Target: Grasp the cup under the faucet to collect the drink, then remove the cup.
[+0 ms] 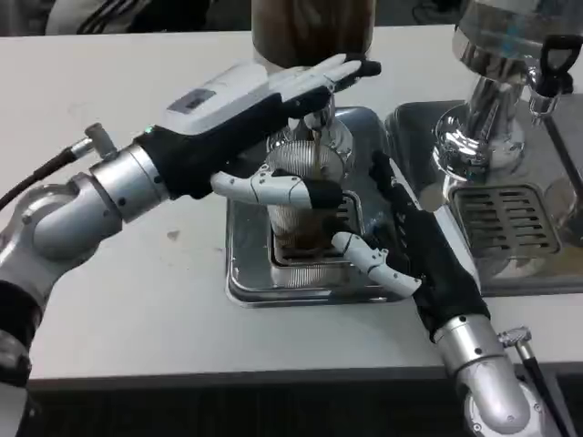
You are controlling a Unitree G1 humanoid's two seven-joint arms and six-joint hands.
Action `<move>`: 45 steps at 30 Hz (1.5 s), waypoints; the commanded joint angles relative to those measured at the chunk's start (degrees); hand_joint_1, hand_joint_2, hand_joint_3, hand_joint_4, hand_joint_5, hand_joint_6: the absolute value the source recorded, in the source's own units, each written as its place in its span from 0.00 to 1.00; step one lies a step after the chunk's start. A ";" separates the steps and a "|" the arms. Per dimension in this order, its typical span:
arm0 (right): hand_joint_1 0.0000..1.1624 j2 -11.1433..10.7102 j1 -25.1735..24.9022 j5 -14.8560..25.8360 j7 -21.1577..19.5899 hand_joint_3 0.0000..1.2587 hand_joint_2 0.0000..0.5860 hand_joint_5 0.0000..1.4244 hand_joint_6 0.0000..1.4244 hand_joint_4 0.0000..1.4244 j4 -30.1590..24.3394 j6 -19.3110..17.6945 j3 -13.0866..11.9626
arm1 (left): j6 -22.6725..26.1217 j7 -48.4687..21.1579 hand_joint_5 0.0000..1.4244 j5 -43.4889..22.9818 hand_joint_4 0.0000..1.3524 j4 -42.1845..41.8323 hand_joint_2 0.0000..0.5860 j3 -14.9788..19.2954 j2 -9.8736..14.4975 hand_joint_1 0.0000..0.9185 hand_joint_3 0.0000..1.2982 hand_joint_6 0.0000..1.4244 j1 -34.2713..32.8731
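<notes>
**Cup under the faucet, both hands at work**

The right hand (401,238) reaches in from the lower right, its dark palm side turned toward the cup (296,202). Its white thumb lies low across the front of the drip tray (244,273), and the other fingers run up along the cup's right side; they are spread open, standing clear of the cup.

The cup is clear and ribbed, standing upright on the tray's grille. A brown drink has gathered in its bottom part, and a thin dark stream falls into it from above.

The left hand (264,114) comes in from the left, above the cup. Its fingers stretch flat and long over the faucet (317,123), tips pointing right, resting on or just over the tap; its thumb hangs lower, crossing in front of the cup's upper wall.

Behind stands the dispenser (312,32), its dark brown tank rising directly over the cup. To the right sits a second dispenser (496,100) on its own tray (519,223).
</notes>
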 commanded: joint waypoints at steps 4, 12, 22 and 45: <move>0.51 0.38 -0.90 0.73 0.08 0.03 0.40 0.00 0.00 0.04 1.00 -1.52 -0.38 | -0.58 -5.72 0.04 -3.66 0.00 -1.01 0.09 0.51 -0.50 0.00 0.03 0.03 1.73; 0.51 0.83 -0.93 0.71 -0.17 0.04 0.41 0.00 0.00 0.04 1.27 -1.83 -0.39 | 0.86 -11.03 0.04 -9.55 0.00 -2.05 0.09 2.63 -1.88 0.00 0.03 0.03 1.86; 0.51 0.90 -1.08 0.40 -0.20 0.04 0.41 0.00 0.00 0.04 1.71 -2.41 -0.54 | 2.50 -15.90 0.04 -14.35 0.00 -2.58 0.09 5.70 -3.23 0.00 0.03 0.03 2.35; 0.49 1.53 -1.50 0.75 -0.21 0.05 0.43 0.00 0.01 0.05 2.81 -3.18 -0.64 | 3.44 -22.40 0.05 -25.08 0.00 -9.17 0.10 13.34 -5.25 0.00 0.03 0.06 2.97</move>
